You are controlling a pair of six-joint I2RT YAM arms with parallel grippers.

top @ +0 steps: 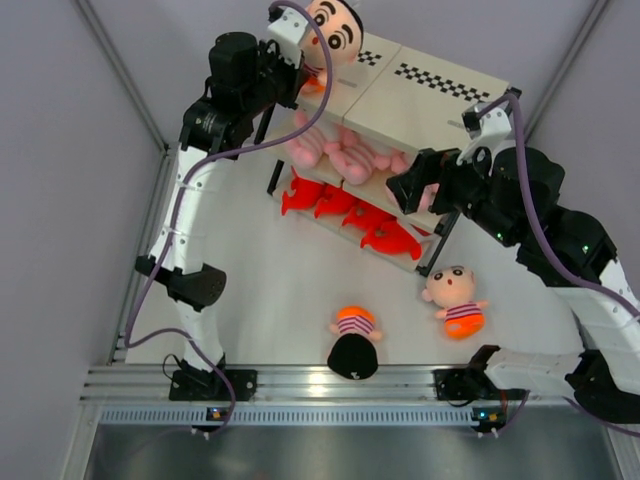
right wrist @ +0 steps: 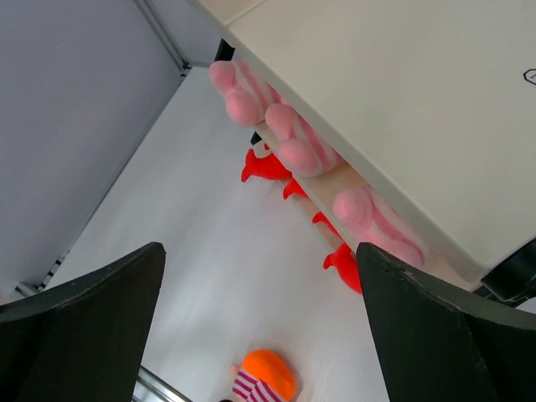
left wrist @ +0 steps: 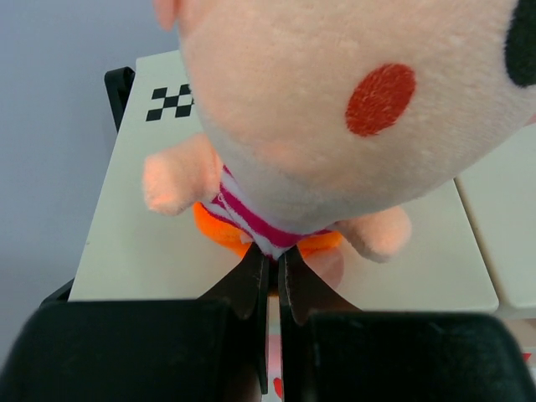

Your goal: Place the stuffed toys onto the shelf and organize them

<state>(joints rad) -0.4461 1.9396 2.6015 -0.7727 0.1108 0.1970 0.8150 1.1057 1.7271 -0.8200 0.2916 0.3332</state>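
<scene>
The shelf [top: 430, 110] stands at the back of the table. My left gripper [top: 298, 78] is shut on the striped shirt of a boy doll [top: 335, 25], which sits on the left top board. In the left wrist view the fingertips [left wrist: 251, 272] pinch the doll [left wrist: 335, 100] just above the board [left wrist: 142, 243]. Three pink plush animals [top: 350, 155] lie on the middle tier. Two more boy dolls lie on the table, one face up [top: 455, 300] and one with its black hair toward me [top: 353, 340]. My right gripper [top: 410, 195] is open and empty by the shelf's right front; in its own view [right wrist: 258, 248] it hangs over the table.
Several red toys [top: 360, 215] fill the bottom tier and also show in the right wrist view [right wrist: 268, 167]. The pink plush [right wrist: 293, 142] and the shelf board [right wrist: 402, 100] fill that view's upper right. Grey walls close in left and right. A metal rail [top: 330, 385] runs along the near edge.
</scene>
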